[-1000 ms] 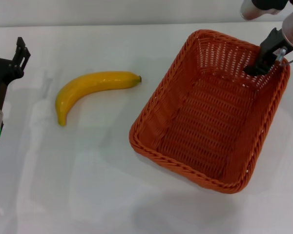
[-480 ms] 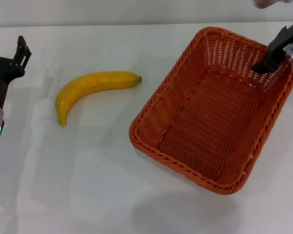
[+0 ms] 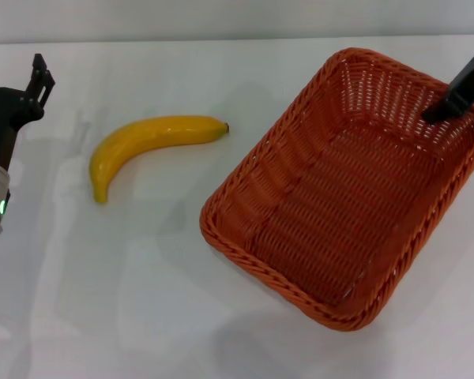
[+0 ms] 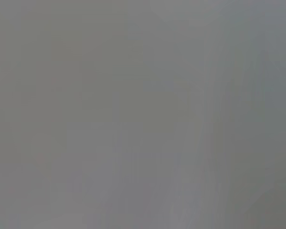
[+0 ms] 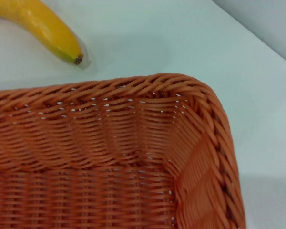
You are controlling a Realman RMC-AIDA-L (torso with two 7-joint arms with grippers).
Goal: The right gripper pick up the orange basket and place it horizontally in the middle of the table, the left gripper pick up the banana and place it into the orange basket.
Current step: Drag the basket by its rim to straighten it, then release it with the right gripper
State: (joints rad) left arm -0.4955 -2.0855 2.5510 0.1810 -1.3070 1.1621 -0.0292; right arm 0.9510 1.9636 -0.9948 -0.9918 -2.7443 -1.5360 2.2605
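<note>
The orange basket (image 3: pixel 245 254) lies at an angle on the right half of the white table (image 3: pixel 126 284). At its far right rim, my right gripper (image 3: pixel 463 93) reaches in from the frame edge, with one black finger inside the wall, still closing on the rim. The right wrist view shows a basket corner (image 5: pixel 109 143) and the banana's dark tip (image 5: pixel 77 59) beyond it. The yellow banana (image 3: pixel 146 142) rests on the table left of the basket, apart from it. My left gripper (image 3: pixel 36 82) hangs at the far left edge, well clear of the banana. The left wrist view shows only plain grey.
Bare white tabletop lies between the banana and the basket and along the near edge. The table's far edge (image 3: pixel 221 39) runs just behind the basket and the banana.
The right gripper has moved right toward the frame edge, taking the basket's far end with it. The basket's near end swung left. Banana and left arm have stayed in place.
</note>
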